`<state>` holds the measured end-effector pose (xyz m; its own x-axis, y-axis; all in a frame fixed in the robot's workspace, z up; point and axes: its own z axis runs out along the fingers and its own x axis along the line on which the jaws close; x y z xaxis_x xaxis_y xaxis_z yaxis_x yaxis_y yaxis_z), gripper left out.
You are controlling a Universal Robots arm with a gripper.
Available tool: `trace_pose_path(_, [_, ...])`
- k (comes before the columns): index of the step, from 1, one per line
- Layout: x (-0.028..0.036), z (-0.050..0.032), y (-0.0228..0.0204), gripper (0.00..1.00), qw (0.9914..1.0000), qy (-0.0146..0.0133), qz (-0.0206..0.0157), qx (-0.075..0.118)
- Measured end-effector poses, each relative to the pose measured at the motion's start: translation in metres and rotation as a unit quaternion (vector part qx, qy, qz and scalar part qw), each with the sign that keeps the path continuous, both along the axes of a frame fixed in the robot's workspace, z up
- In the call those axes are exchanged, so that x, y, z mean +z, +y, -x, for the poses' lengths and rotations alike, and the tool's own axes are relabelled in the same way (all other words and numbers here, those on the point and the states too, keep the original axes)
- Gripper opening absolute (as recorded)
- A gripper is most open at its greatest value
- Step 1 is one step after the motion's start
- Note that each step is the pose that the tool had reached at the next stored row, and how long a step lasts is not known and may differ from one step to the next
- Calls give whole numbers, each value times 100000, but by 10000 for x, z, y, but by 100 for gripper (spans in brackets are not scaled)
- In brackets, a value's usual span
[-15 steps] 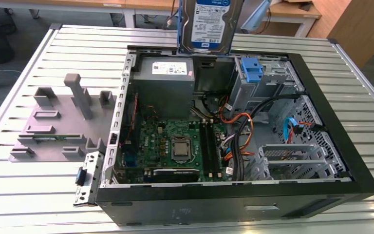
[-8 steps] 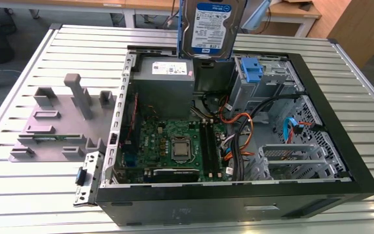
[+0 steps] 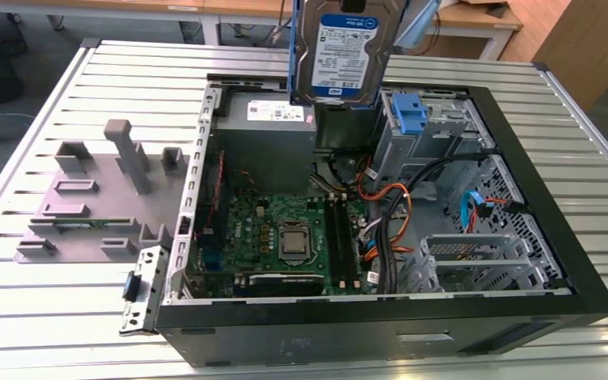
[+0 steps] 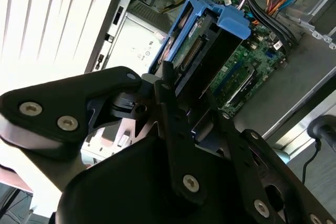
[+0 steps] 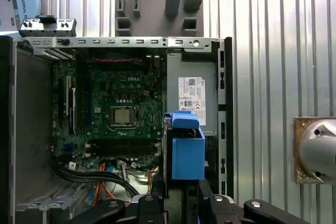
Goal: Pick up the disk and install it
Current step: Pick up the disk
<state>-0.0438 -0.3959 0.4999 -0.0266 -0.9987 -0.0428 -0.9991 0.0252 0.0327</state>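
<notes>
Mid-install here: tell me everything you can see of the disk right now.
The disk is a flat silver metal hard drive with a white-and-blue label facing the exterior view, framed by a blue plastic carrier. It hangs on edge, off every surface, above the open computer case, near the grey power supply. The second wrist view shows its green circuit-board side. The gripper is clamped on it; nothing else appears to touch it.

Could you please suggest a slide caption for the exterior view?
The disk hangs upright over the open computer case, near its grey power supply box.
</notes>
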Motion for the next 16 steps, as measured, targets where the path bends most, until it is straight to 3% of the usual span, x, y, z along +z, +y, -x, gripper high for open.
trace_pose_path(10, [-34,-1,-184,35,100000,80,11,1])
trace_pose_path(11, [-55,-1,-279,35,100000,106,27,-1])
trace_pose_path(16, [-74,-1,-371,35,100000,126,54,-1])
